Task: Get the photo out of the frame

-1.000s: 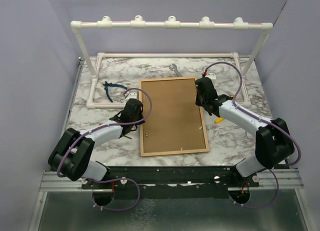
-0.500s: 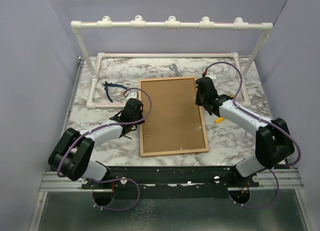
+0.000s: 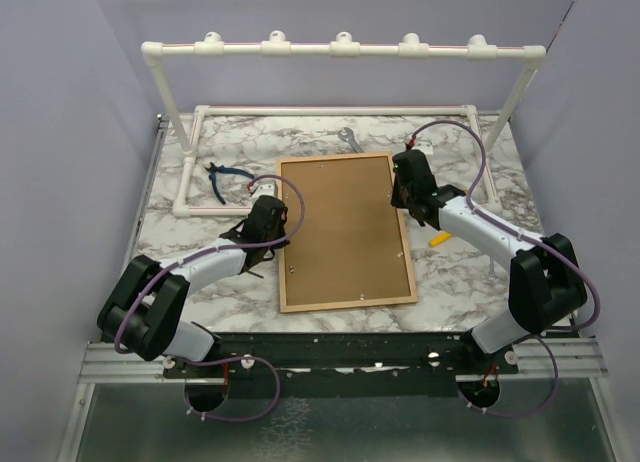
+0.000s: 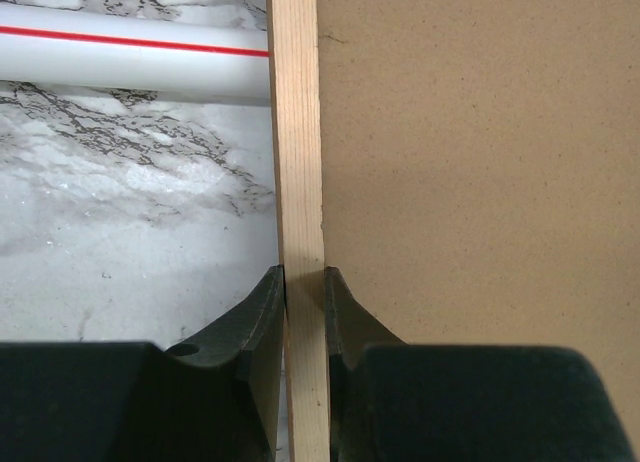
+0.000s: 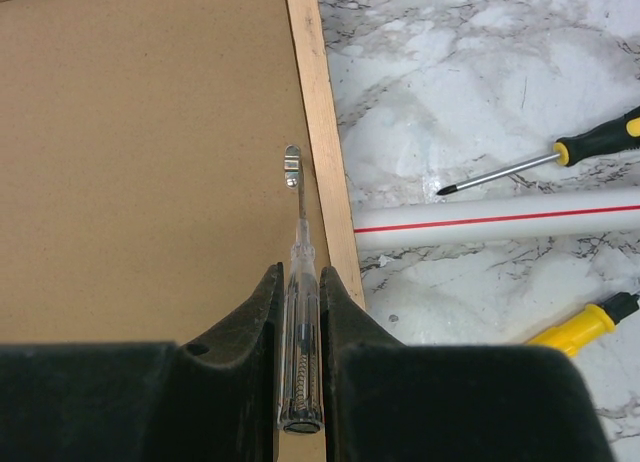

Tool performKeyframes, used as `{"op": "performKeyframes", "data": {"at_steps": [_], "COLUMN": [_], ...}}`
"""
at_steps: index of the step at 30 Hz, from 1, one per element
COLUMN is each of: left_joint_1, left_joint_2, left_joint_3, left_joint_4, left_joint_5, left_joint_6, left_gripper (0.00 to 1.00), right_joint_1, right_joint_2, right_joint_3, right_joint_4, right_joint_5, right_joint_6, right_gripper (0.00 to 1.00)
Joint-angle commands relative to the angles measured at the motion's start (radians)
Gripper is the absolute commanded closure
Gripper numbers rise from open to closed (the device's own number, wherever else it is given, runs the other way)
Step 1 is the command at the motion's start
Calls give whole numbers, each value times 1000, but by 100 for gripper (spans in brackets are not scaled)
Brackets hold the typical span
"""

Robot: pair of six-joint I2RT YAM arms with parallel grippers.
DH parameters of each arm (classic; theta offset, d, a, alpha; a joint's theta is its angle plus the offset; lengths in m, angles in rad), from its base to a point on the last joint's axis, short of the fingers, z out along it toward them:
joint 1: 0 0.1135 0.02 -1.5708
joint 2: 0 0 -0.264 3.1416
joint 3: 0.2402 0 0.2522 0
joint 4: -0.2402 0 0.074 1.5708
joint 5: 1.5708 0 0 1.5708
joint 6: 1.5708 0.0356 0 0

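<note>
Here the frame point(image 3: 345, 232) lies back-up mid bench point(image 3: 450, 282); left claw point(image 4: 304, 287) clamped on its left side, right claw point(image 5: 300, 282) clamped on a clear screwdriver point(image 5: 301, 244) at a tab point(image 5: 292, 166).

Bright even light, soft faint shadows, sharp overhead view, close foregrounds slightly blurred

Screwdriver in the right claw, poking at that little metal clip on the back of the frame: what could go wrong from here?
The screwdriver, held in the right gripper, has its thin tip at a small metal tab; it could slip off and scratch the brown backing board. The left gripper pinches the frame only by its narrow wooden border, so a hard push might twist or slide it.
</note>
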Motion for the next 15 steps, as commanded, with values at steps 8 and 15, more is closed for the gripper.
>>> {"op": "performKeyframes", "data": {"at_steps": [8,15], "left_joint_1": [-2,-2], "left_joint_2": [21,54], "left_joint_3": [46,87], "left_joint_4": [-84,-116], "left_joint_5": [-131,-146], "left_joint_6": [-42,-114], "left_gripper": [100,100], "right_joint_1": [-10,-10], "right_joint_2": [-79,-166], "right_joint_3": [44,-11], "right_joint_4": [-118,-260], "right_joint_5": [46,-112], "right_joint_6": [57,30], "right_gripper": [99,99]}}
